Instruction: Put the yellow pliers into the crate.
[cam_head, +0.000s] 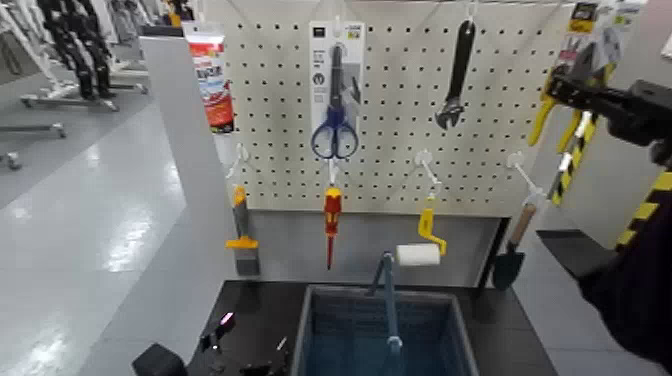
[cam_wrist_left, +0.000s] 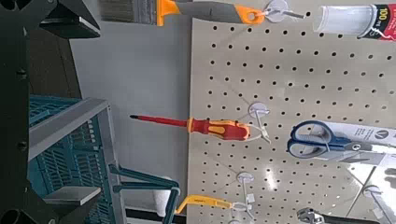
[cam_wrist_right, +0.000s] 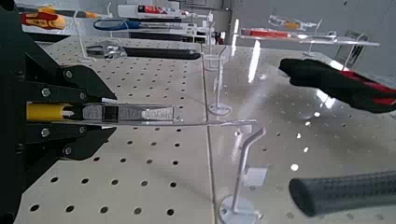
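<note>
The left gripper (cam_head: 245, 368) sits at the frame's bottom left, jaws unclear. The crate (cam_head: 385, 330) stands bottom centre. At the upper right, the right gripper (cam_head: 585, 92) seems clenched on the yellow pliers (cam_head: 552, 105).

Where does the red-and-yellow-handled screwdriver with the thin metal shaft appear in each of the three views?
Head view: the red-and-yellow screwdriver hangs tip down at the picture's centre, below the scissors.
Left wrist view: it lies across the middle of the picture, tip toward the crate.
Right wrist view: it is small and far off in the top left corner.
Shared landmark: the white perforated pegboard on which it hangs.
</note>
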